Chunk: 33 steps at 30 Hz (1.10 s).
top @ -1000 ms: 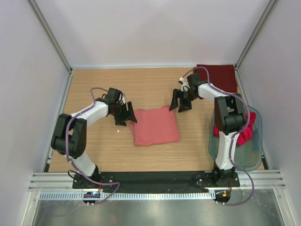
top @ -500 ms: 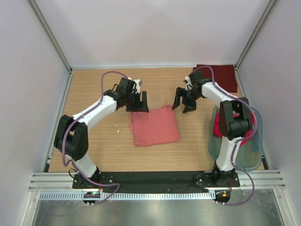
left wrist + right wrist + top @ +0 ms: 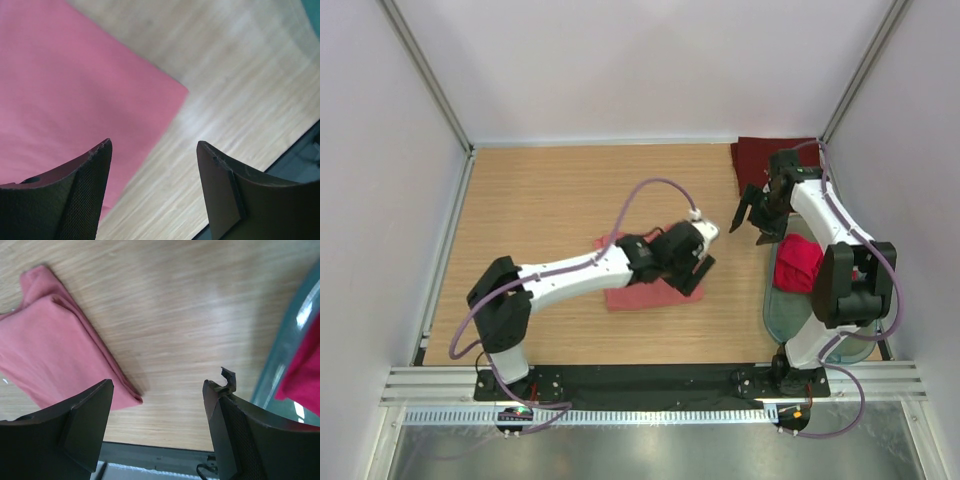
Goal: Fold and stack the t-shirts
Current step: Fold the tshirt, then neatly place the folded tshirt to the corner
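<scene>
A folded salmon-pink t-shirt (image 3: pixel 628 296) lies mid-table, partly hidden under my left arm. My left gripper (image 3: pixel 697 266) is open and empty over the shirt's near right corner; in the left wrist view the shirt (image 3: pixel 65 85) lies under the left finger and bare wood under my gripper (image 3: pixel 152 165). My right gripper (image 3: pixel 755 217) is open and empty above bare wood between the shirt and the tub; the right wrist view (image 3: pixel 157 390) shows the shirt (image 3: pixel 50 355) to its left. A dark maroon t-shirt (image 3: pixel 772 160) lies folded at the back right. A brighter red t-shirt (image 3: pixel 800 263) sits in the tub.
The translucent greenish tub (image 3: pixel 820 325) stands at the right near edge; its rim (image 3: pixel 285 340) and the red cloth (image 3: pixel 305 375) show in the right wrist view. White walls enclose the table. A black base rail (image 3: pixel 650 378) runs along the front.
My left arm swung from the shirt's back left edge across it to its near right corner. My right gripper moved right and up, away from the shirt toward the tub.
</scene>
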### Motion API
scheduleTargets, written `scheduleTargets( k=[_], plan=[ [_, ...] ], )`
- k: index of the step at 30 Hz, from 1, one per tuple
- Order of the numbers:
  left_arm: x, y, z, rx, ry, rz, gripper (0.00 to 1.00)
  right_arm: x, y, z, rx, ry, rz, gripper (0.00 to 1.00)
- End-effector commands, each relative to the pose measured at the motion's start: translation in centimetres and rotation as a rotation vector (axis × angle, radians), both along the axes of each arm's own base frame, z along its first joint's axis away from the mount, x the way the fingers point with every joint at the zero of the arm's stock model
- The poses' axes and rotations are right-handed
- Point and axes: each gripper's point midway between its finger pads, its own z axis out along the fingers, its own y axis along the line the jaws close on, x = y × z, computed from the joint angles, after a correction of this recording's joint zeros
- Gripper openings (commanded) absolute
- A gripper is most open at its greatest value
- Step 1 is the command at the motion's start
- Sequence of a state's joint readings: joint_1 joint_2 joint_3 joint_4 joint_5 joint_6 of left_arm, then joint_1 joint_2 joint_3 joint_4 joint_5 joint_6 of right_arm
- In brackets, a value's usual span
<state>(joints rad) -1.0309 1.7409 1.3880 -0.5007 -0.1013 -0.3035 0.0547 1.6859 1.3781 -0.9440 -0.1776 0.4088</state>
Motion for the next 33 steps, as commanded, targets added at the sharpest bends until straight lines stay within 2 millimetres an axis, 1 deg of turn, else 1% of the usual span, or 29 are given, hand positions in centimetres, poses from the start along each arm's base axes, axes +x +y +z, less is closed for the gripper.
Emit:
scheduleTargets(
  k=[1,2,3,4,5,6,7,8,9,10,11,12,14,15,16,19,24,27,28,30,31,32,33],
  plan=[
    [-1.3,-0.1,-1.5,0.172,-0.138,-0.068,0.70,-1.6,-0.8,1.3,-0.003,-0.008,-0.037,0.79],
    [-2.0,-0.5,-2.7,0.213,-0.153,-0.103,0.70,-1.5,-0.7,1.5,0.014,-0.017,-0.044,0.79],
    [-3.2,-1.2,-3.1,0.234,-0.175,-0.137,0.71,-1.7,-0.6,1.6,0.030,-0.022,-0.045,0.79],
    [-3.4,-1.4,-3.4,0.262,-0.208,-0.140,0.71,-1.6,-0.3,1.7,0.053,-0.032,-0.038,0.79],
    [-3.5,-1.6,-4.5,0.305,-0.232,-0.153,0.71,-1.7,-0.4,1.7,0.051,-0.030,-0.042,0.79],
    [-4.2,-2.0,-4.8,0.327,-0.259,-0.169,0.71,-1.7,-0.4,2.0,0.050,-0.041,-0.035,0.79],
    [-3.8,-1.7,-5.2,0.364,-0.293,-0.154,0.71,-1.8,-0.4,2.2,0.046,-0.048,-0.033,0.79],
    [-3.8,-1.8,-6.0,0.401,-0.312,-0.168,0.71,-1.9,-0.5,2.4,0.041,-0.051,-0.031,0.79],
    [-4.0,-2.1,-6.2,0.421,-0.336,-0.180,0.71,-2.0,-0.5,2.5,0.041,-0.054,-0.033,0.79],
    [-3.8,-2.1,-6.3,0.449,-0.365,-0.178,0.71,-2.1,-0.5,3.0,0.042,-0.070,-0.029,0.79],
    [-3.8,-2.1,-6.6,0.472,-0.383,-0.191,0.71,-2.3,-0.5,3.0,0.040,-0.068,-0.031,0.79],
    [-3.7,-2.1,-7.3,0.498,-0.393,-0.196,0.71,-2.4,-0.6,3.0,0.039,-0.072,-0.029,0.79],
    [-3.2,-2.2,-7.4,0.531,-0.438,-0.187,0.70,-2.5,-0.6,3.3,0.038,-0.080,-0.031,0.79],
    [-2.9,-2.2,-8.1,0.555,-0.450,-0.195,0.70,-2.5,-0.6,3.3,0.041,-0.084,-0.029,0.79],
    [-2.6,-2.1,-8.2,0.576,-0.474,-0.186,0.69,-2.5,-0.6,3.4,0.042,-0.089,-0.029,0.79],
    [-2.1,-2.6,-9.0,0.595,-0.501,-0.209,0.67,-2.7,-0.4,3.4,0.050,-0.087,-0.027,0.79],
    [-2.4,-3.5,-10.4,0.577,-0.474,-0.231,0.61,-2.7,-0.3,3.1,0.055,-0.088,-0.024,0.79],
    [-2.3,-3.4,-10.9,0.571,-0.456,-0.221,0.53,-2.8,-0.1,2.7,0.073,-0.078,-0.020,0.80],
    [-2.2,-3.4,-11.1,0.566,-0.447,-0.223,0.46,-2.8,0.1,2.5,0.078,-0.072,-0.014,0.80],
    [-2.0,-3.3,-11.2,0.549,-0.424,-0.216,0.34,-2.7,0.2,2.1,0.086,-0.062,-0.019,0.80],
    [-1.8,-3.3,-10.9,0.533,-0.420,-0.211,0.23,-2.8,0.3,1.9,0.090,-0.056,-0.017,0.81],
    [-1.4,-3.1,-10.6,0.525,-0.413,-0.204,0.18,-2.8,0.4,1.7,0.106,-0.048,-0.026,0.82],
    [-1.5,-3.1,-10.6,0.513,-0.399,-0.211,0.13,-2.6,0.6,1.4,0.125,-0.048,-0.026,0.83]
  ],
)
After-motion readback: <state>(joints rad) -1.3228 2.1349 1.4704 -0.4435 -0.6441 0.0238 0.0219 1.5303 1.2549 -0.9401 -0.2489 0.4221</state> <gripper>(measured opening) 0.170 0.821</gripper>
